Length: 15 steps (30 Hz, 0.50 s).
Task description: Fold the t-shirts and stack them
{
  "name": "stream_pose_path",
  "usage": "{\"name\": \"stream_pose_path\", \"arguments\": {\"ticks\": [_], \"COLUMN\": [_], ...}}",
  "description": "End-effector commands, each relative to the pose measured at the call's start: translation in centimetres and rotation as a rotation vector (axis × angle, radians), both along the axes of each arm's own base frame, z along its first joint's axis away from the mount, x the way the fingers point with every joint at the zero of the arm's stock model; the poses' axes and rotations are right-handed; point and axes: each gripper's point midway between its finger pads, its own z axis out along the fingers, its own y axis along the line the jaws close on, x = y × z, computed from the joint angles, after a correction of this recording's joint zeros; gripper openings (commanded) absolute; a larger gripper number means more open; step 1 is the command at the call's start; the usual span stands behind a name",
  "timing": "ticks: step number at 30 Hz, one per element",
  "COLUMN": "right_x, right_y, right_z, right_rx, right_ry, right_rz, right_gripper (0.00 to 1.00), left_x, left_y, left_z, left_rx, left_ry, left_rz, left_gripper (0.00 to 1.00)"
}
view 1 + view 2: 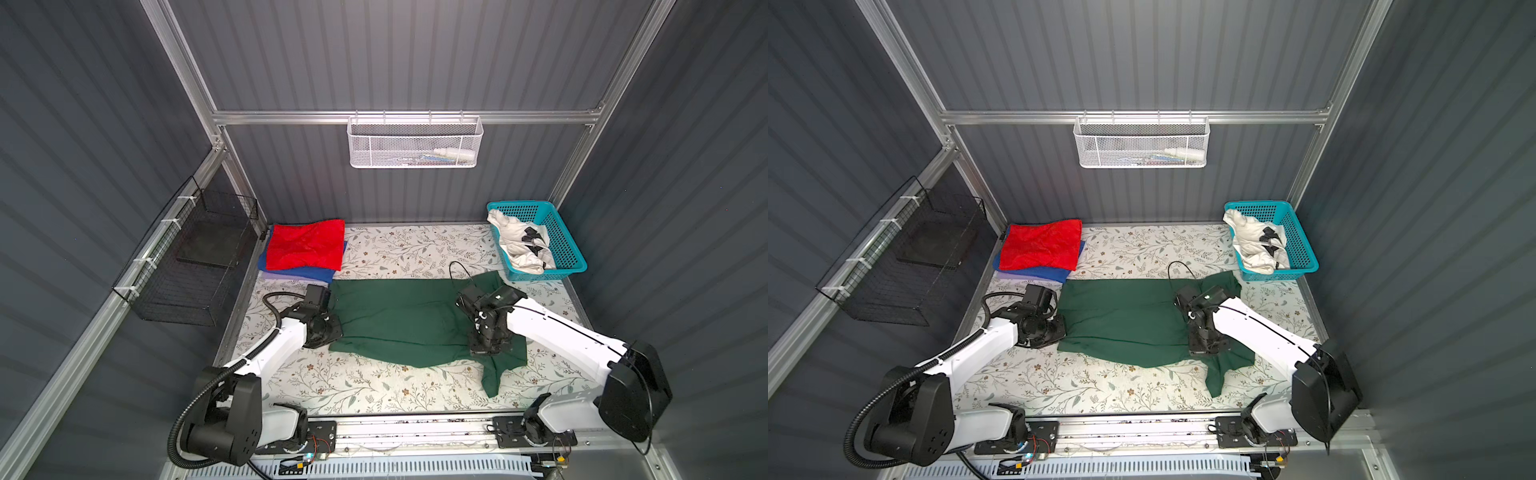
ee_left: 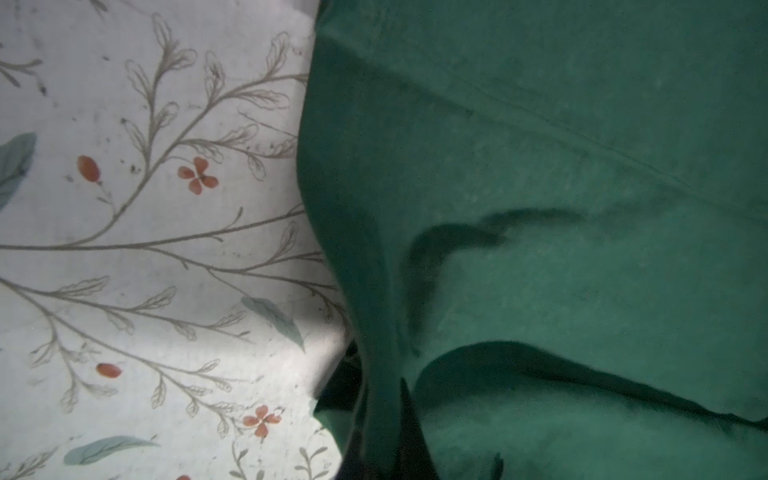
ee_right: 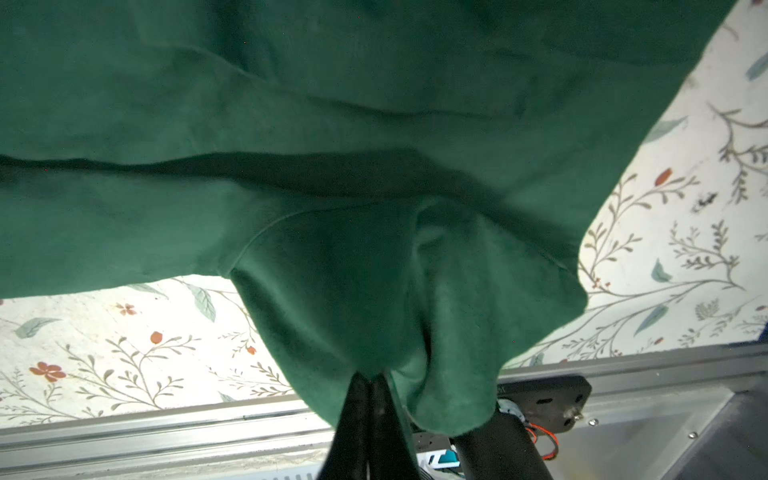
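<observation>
Grey ribbed walls enclose a table with a floral cover. In both top views the green shirt lies spread across the middle of the frame, with one sleeve trailing toward the lower right. Your left claw is closed, pinching the shirt's left edge. Your right claw is closed on a fold near its right side. At upper left, a folded red shirt rests on a folded blue shirt. At upper right, a crumpled white shirt with black marks lies in a turquoise basket.
</observation>
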Motion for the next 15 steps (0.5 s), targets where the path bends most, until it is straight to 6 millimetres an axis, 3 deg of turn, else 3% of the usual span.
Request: {"name": "stream_pose_path", "arguments": {"ticks": [1,8,12,13,15], "right_x": [1.8,4.5,6.1,6.3,6.8], "right_y": [0.3,-0.2,-0.5,-0.5,-0.7], "right_z": [0.0,-1.1,-1.8,-2.1,-2.8], "right_rx": [0.017,0.026,0.039,0.045,0.059], "right_ry": [-0.004,0.06,0.07,0.075,0.083], "right_rz": [0.039,0.043,0.037,0.031,0.012], "right_gripper": [0.0,0.0,0.0,0.0,0.03], "left_x": [0.5,2.0,3.0,3.2,3.6], "left_y": [0.2,0.7,1.0,1.0,1.3], "left_z": [0.1,0.5,1.1,1.2,1.4], "left_rx": [0.026,0.074,0.103,0.105,0.125], "left_ry": [0.004,0.006,-0.009,-0.013,-0.019], "left_rz": [-0.018,-0.007,0.001,-0.002,0.004], "left_gripper": [0.0,0.07,0.17,0.24,0.61]}}
